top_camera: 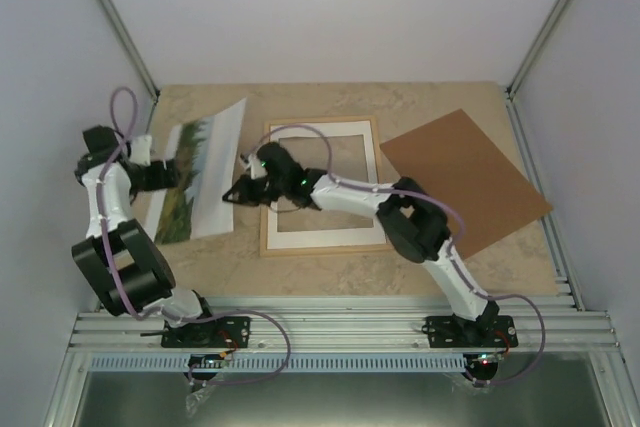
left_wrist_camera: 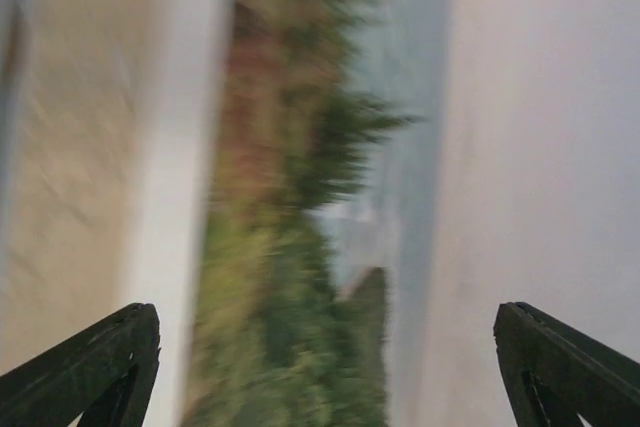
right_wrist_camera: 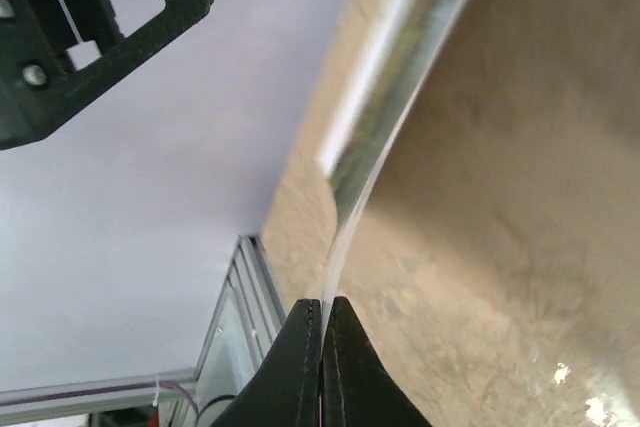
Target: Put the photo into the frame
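The photo [top_camera: 200, 172], a landscape print with a white border, stands tilted up off the table at the left. My right gripper [top_camera: 238, 192] reaches across the frame and is shut on the photo's near right edge; in the right wrist view the thin white sheet [right_wrist_camera: 385, 127] runs up from the closed fingertips of that gripper [right_wrist_camera: 323, 302]. My left gripper [top_camera: 168, 175] is wide open at the photo's left side. In the left wrist view the blurred print [left_wrist_camera: 300, 247] fills the space between the spread jaws of the left gripper [left_wrist_camera: 325, 315]. The pale wood frame [top_camera: 372, 127] lies flat at the table's centre.
A flat brown backing board [top_camera: 465, 182] lies at the right, next to the frame. The right arm [top_camera: 350, 192] stretches over the frame. White walls and metal posts [top_camera: 115, 22] enclose the beige table. The open left gripper shows at the top left of the right wrist view [right_wrist_camera: 90, 27].
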